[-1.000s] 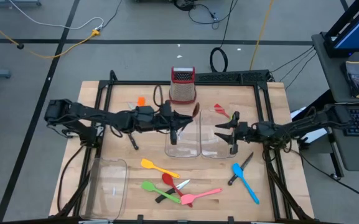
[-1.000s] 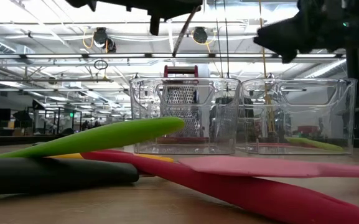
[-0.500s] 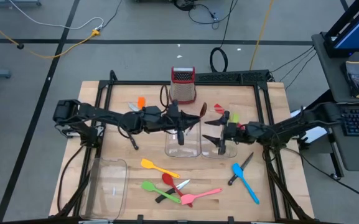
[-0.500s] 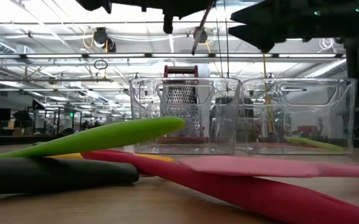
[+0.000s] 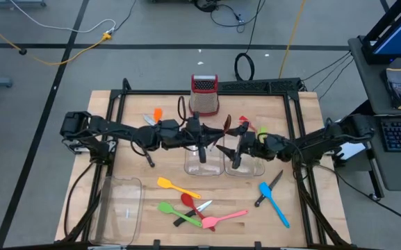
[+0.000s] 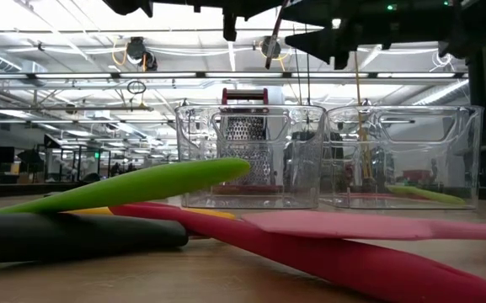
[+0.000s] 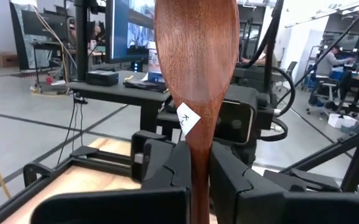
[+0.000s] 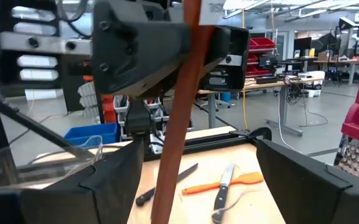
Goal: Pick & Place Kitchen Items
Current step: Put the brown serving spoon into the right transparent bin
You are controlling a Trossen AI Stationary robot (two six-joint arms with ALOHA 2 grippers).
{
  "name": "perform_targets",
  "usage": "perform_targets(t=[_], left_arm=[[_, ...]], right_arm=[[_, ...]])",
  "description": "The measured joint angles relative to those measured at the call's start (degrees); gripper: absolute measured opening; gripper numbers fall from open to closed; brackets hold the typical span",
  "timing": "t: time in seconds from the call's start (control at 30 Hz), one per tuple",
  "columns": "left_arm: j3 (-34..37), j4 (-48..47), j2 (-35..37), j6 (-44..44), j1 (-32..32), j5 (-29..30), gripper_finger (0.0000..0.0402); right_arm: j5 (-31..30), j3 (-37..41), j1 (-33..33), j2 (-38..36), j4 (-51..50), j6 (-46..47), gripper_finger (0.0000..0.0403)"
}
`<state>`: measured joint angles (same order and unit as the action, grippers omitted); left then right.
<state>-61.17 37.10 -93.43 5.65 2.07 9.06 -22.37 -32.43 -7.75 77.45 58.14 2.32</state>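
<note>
My left gripper (image 5: 201,141) is shut on a brown wooden spoon (image 7: 196,74) above the left clear tray (image 5: 203,167). The spoon also shows in the high view (image 5: 224,126) and the low view (image 6: 273,38). My right gripper (image 5: 238,151) is open above the right clear tray (image 5: 246,167). In the right wrist view its fingers (image 8: 114,180) stand wide apart on either side of the spoon's handle (image 8: 174,130) without touching it. Plastic utensils lie on the near table: yellow (image 5: 175,186), green (image 5: 176,210), red (image 5: 188,201), pink (image 5: 225,218) and blue (image 5: 274,203). My left gripper pinches the spoon's handle just below the bowl (image 7: 199,152) between its two fingers (image 7: 178,169). The bowl sticks out past the fingertips, with a white sticker on its neck. The spoon is lifted clear, slanting above the trays.
A metal grater with a red top (image 5: 204,96) stands behind the trays. A third clear tray (image 5: 120,208) lies at the near left. A black-handled knife (image 5: 267,188) lies by the blue spatula, and an orange utensil (image 5: 157,113) at the far left.
My right gripper has gone toward the table's left, over the right tray, up to the spoon, and has stayed open. My left gripper has shifted a little toward the table's right with the spoon, which stays lifted.
</note>
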Motion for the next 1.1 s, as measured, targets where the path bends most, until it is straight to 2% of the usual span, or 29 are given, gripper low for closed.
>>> perform_targets(t=[0.37, 0.5, 0.7, 1.1], left_arm=[[0.0, 0.0, 0.0, -0.8, 1.2, 0.5, 0.0016], [0.0, 0.0, 0.0, -1.1, 1.7, 0.6, 0.0016], [0.0, -0.4, 0.0, -1.3, 2.3, 1.7, 0.0016], [0.0, -1.5, 0.0, -1.3, 2.4, 3.3, 0.0016]], right_arm=[[0.0, -3.9, 0.1, 3.1, 0.8, 0.1, 0.0308], [-0.1, -3.9, 0.2, 3.0, 1.9, 1.8, 0.0288], [-0.1, -3.9, 0.2, 3.1, 1.7, 3.0, 0.0229], [0.2, -3.8, 0.2, 3.1, 1.8, 3.0, 0.006]])
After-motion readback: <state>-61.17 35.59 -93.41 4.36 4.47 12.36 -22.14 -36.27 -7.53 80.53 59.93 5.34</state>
